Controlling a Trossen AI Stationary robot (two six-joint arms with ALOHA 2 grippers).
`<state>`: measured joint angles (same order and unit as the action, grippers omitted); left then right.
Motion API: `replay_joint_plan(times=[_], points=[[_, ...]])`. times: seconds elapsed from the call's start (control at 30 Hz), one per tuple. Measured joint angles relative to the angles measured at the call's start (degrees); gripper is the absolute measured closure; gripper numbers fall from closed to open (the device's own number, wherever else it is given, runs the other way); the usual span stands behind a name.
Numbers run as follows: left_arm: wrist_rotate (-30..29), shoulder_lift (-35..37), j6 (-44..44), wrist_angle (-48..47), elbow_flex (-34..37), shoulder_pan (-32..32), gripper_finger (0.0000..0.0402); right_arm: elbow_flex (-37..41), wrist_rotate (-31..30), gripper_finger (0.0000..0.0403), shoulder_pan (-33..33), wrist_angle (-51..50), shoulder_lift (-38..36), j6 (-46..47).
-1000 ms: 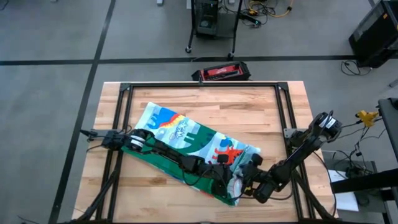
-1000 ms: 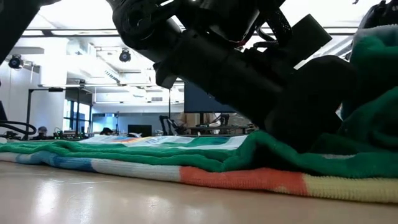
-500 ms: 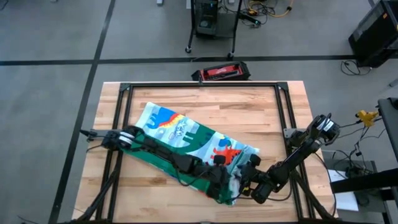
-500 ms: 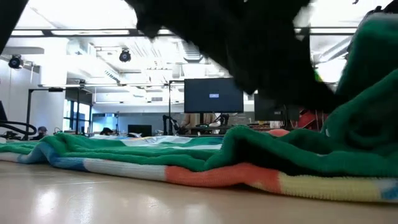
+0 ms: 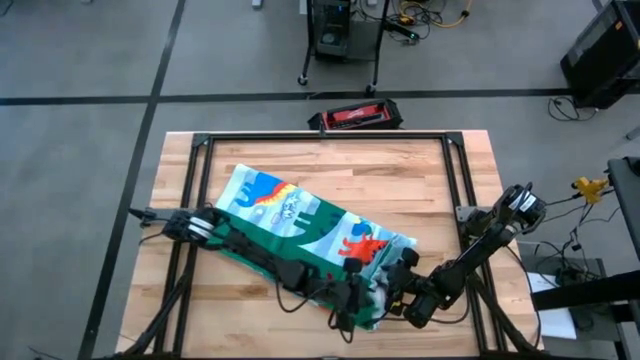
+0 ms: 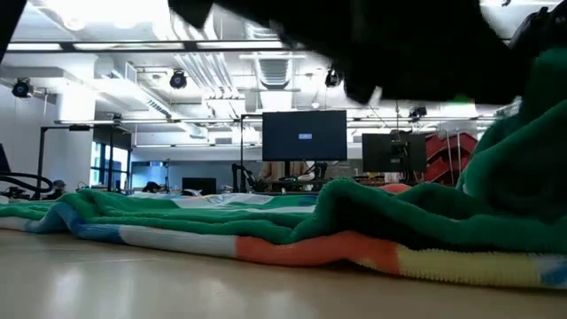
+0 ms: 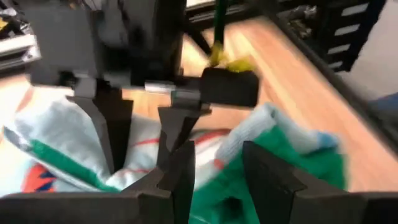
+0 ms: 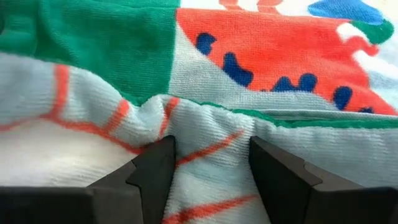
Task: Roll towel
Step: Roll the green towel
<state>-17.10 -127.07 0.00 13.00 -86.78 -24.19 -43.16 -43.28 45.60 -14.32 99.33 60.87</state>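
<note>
Both grippers work at the near corner of the striped dinosaur-print towel with its solid green back (image 5: 300,225), the landmark for everything else. The right gripper (image 5: 393,293) sits at that corner's right side, its two dark fingers (image 8: 155,171) spread with a bunched fold of pale, red-lined cloth between them, probably to pin or lift the edge. The left gripper (image 5: 352,300), just beside it on the towel's near edge, holds its fingers apart over green folds, gripping nothing that can be seen. Likely both meet here to start the roll. Farther off, the towel lies flat on the light wooden table (image 5: 420,180), its long axis running diagonally from this corner to the far left.
</note>
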Motion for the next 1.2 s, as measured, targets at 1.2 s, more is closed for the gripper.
replay_joint_plan(times=[1.2], points=[[8.4, -4.5, -6.9, 1.8, -0.5, -0.4, 0.0283, 0.0, 1.3, 0.0214, 0.5, -0.6, -2.0, 0.5]])
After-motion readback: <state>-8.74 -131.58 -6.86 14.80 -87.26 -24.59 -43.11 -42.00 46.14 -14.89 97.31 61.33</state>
